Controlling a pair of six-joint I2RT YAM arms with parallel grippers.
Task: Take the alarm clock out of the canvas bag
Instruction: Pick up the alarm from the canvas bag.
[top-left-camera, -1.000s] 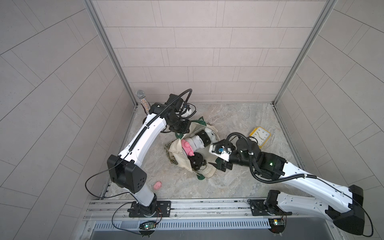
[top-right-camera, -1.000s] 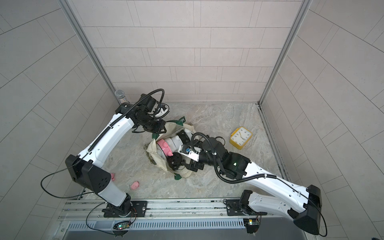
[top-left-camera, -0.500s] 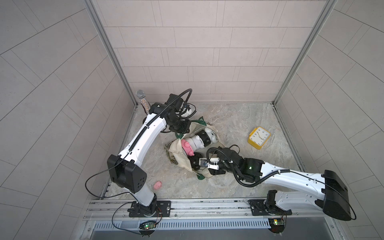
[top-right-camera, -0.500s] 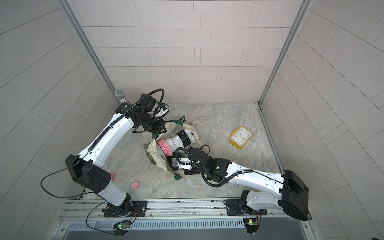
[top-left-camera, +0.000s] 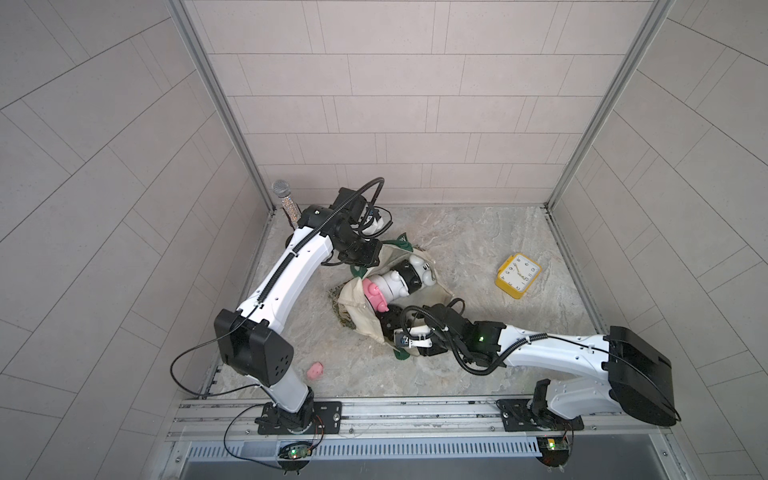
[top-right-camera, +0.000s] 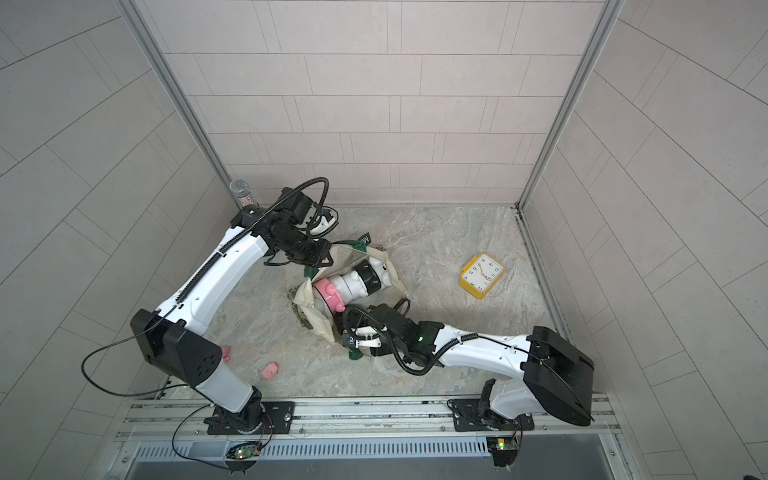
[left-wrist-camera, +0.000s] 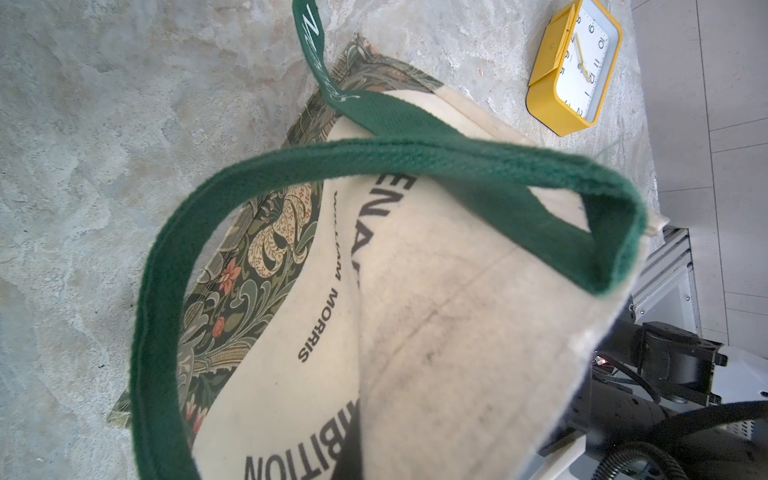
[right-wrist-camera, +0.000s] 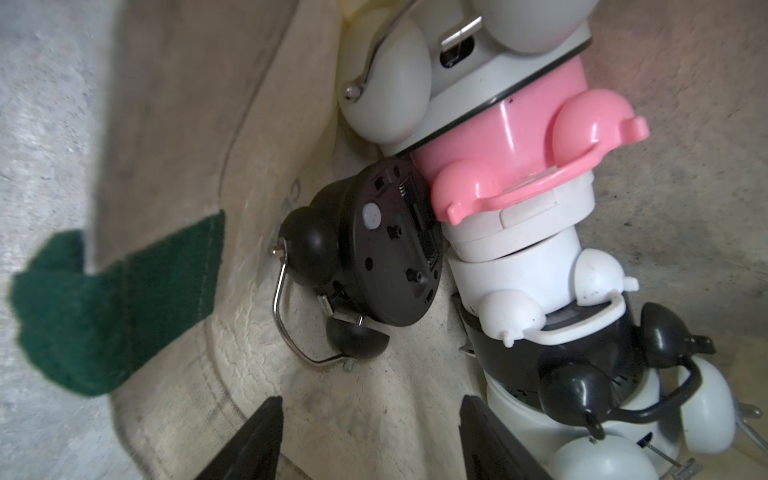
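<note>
- One canvas bag (top-left-camera: 360, 322) lies on its side in the middle of the tabletop (top-left-camera: 478, 232), with its mouth facing right and near.
- Six twin-bell alarm clocks (right-wrist-camera: 519, 266) show inside it. Five are packed in a row: pale grey, pink, white, black, white. A separate black clock (right-wrist-camera: 386, 253) lies back-up against the pink one.
- One yellow alarm clock (top-left-camera: 518, 275), square-faced, stands out of the bag, well apart to its right.
- Two small pink pieces (top-right-camera: 270, 370) (top-right-camera: 226, 353) lie on the near left of the tabletop.
- One microphone (top-left-camera: 284, 199) stands in the far left corner.
- The left claw (top-left-camera: 368, 254) is pressed together on the bag's far rim, holding it raised.
- The right claw (right-wrist-camera: 370, 401) has its fingers spread with nothing between them. It sits at the bag's mouth, pointing at the black clock without touching it.
- Since a second ago the right arm has swung down and nearer, so its claw has moved from above the bag's right side to the near mouth.
- The left arm, the bag and the yellow clock have stayed put.
</note>
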